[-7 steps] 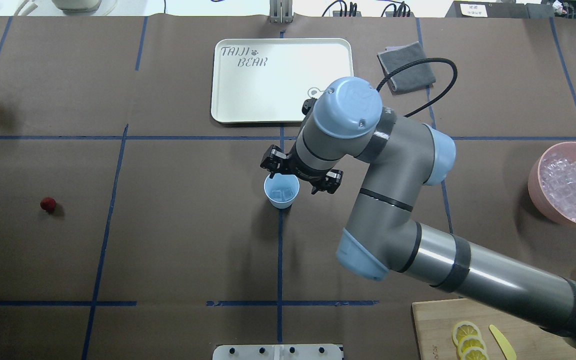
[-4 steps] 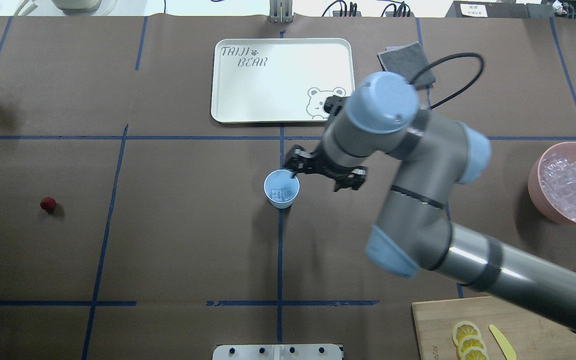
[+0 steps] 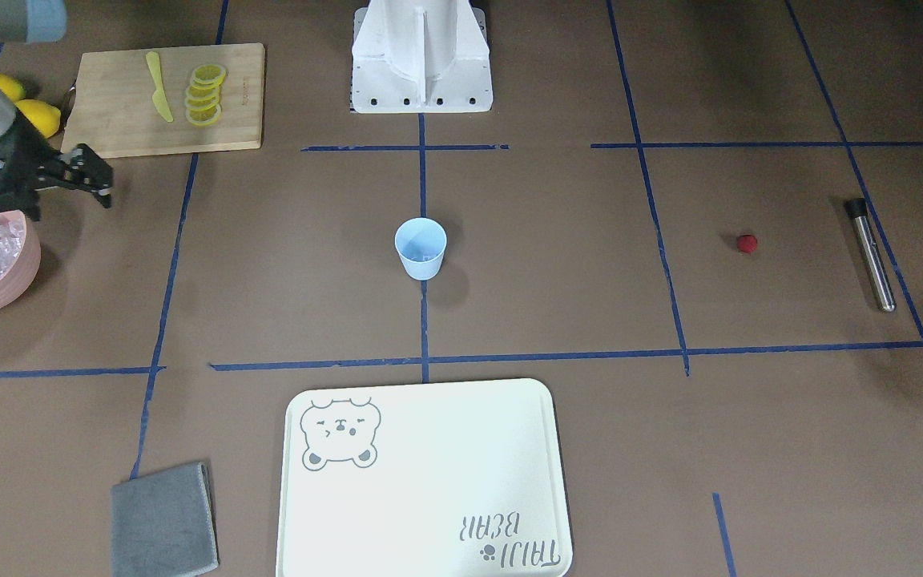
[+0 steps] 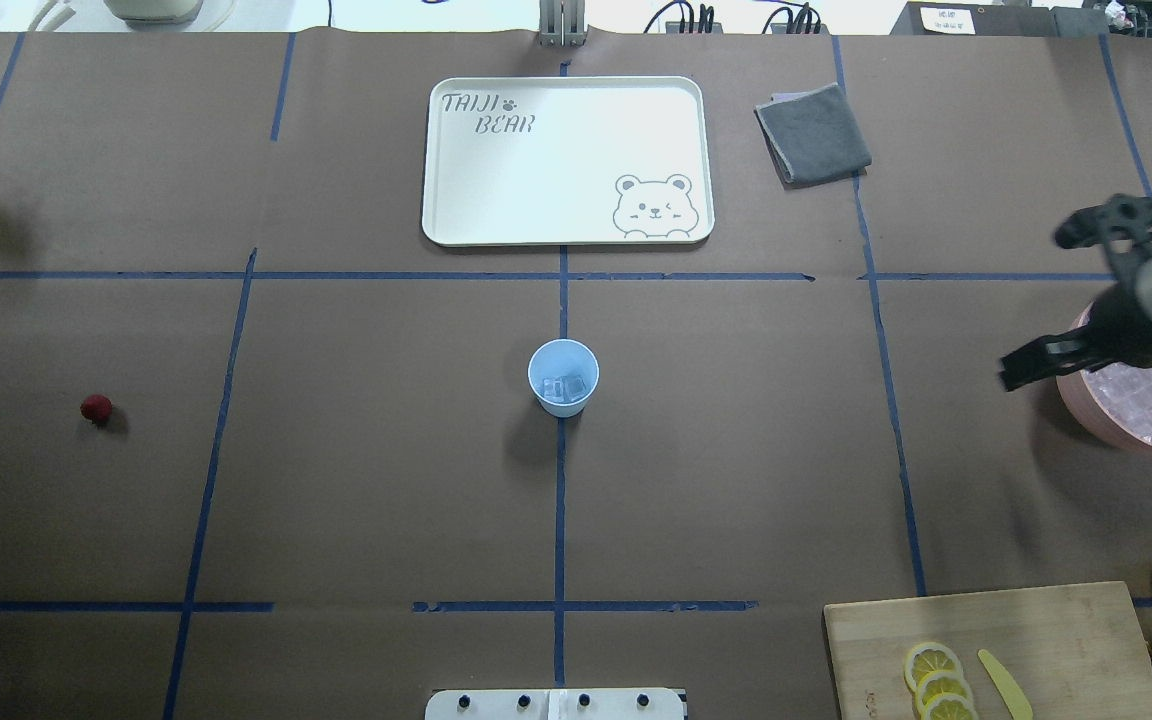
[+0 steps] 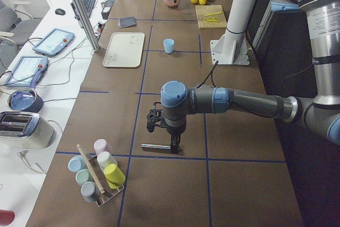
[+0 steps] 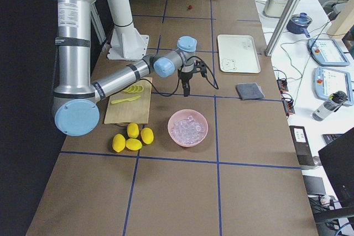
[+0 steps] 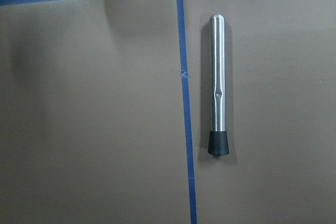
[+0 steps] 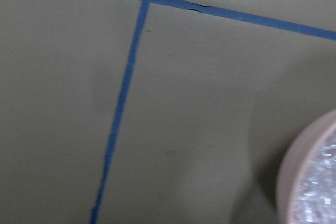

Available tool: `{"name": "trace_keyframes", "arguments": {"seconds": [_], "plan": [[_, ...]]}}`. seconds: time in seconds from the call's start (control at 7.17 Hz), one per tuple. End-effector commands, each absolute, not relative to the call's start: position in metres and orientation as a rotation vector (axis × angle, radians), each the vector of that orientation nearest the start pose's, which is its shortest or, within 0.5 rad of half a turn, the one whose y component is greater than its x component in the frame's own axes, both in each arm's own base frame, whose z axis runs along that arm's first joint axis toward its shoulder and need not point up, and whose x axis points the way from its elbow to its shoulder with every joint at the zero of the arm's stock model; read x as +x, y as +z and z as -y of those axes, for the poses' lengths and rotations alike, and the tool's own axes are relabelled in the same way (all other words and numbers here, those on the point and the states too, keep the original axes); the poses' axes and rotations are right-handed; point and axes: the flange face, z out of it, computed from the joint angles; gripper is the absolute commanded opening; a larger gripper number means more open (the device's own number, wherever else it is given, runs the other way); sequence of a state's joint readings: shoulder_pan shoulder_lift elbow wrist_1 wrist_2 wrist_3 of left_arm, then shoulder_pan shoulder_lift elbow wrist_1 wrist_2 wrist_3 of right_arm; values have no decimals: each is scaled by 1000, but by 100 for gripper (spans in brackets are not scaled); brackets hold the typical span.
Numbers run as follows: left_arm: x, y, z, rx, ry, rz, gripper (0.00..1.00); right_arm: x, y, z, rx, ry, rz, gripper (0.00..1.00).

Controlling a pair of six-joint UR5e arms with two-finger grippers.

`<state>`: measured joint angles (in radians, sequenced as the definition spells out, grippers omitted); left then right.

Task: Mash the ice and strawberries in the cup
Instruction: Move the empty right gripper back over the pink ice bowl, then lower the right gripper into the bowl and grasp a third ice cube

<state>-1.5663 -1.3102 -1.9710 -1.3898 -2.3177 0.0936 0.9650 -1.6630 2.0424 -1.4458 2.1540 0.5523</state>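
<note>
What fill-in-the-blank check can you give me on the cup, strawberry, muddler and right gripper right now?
1. The cup holds ____ cubes but no berry.
2. The strawberry lies on the robot's ____ side of the cup.
3. The right gripper, by the pink bowl, is ____.
4. The metal muddler lies flat, its tip coloured ____.
Missing words: ice; left; open; black.

Flanking the white bolted base (image 3: 421, 56), left arm (image 5: 255, 102) and right arm (image 6: 119, 78) are grey tubes with light-blue joint caps (image 5: 174, 95), black bands, black wrist cable (image 5: 212, 72).
</note>
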Motion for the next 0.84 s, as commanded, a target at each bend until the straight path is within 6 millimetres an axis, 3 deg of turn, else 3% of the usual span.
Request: {"name": "trace_keyframes", "arguments": {"seconds": [0.0, 0.28, 0.7], "plan": [[-64, 596, 376, -6, 78, -748, 100, -124, 522, 419, 95, -179, 680, 99], [-64, 596, 376, -6, 78, -748, 100, -123, 550, 424, 52, -157, 654, 99], [-64, 596, 376, -6, 78, -748, 100, -128, 563, 431, 54, -163, 652, 99]]}}
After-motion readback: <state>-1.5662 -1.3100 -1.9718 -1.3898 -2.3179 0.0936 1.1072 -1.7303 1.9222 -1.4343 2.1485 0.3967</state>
